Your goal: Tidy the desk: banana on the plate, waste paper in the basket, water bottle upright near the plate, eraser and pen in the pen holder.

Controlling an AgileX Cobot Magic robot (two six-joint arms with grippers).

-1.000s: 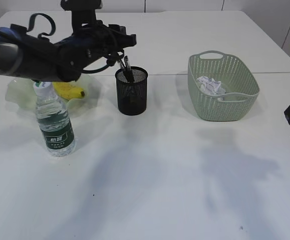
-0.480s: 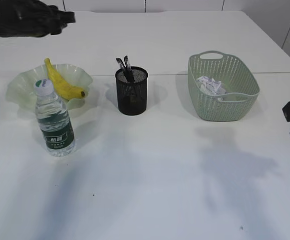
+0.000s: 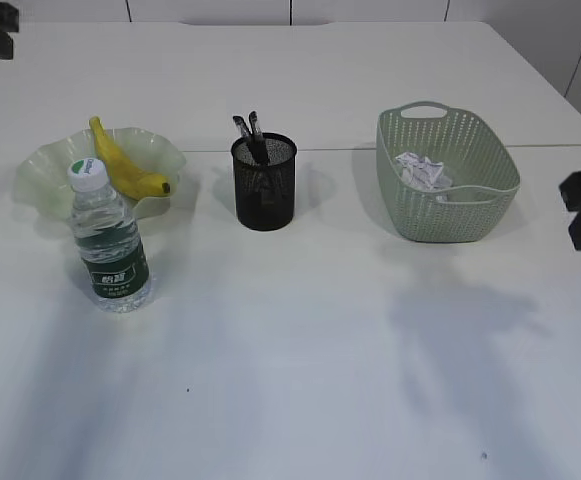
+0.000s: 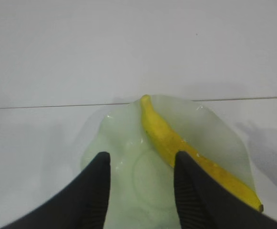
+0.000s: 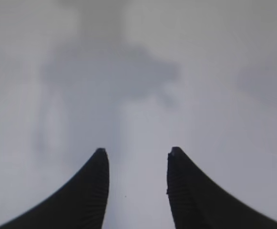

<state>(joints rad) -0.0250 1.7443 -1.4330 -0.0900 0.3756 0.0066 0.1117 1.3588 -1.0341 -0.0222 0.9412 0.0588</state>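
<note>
- Left gripper point(image 4: 138, 160) hangs spread and empty above the plate point(image 4: 214, 138); right gripper point(image 5: 136, 155) is spread over bare table.
- Banana point(image 3: 125, 165) rests on the plate at far left.
- Water bottle point(image 3: 110, 240) stands upright just near it.
- Pens point(image 3: 250, 130) stand in the holder point(image 3: 263, 185); paper point(image 3: 420, 170) lies in the basket point(image 3: 470, 215).

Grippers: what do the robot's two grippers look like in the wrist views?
Both the left gripper and the right gripper have two black fingers that curve and taper to narrow tips. Their inner faces look smooth. No cables or markings are visible.
</note>
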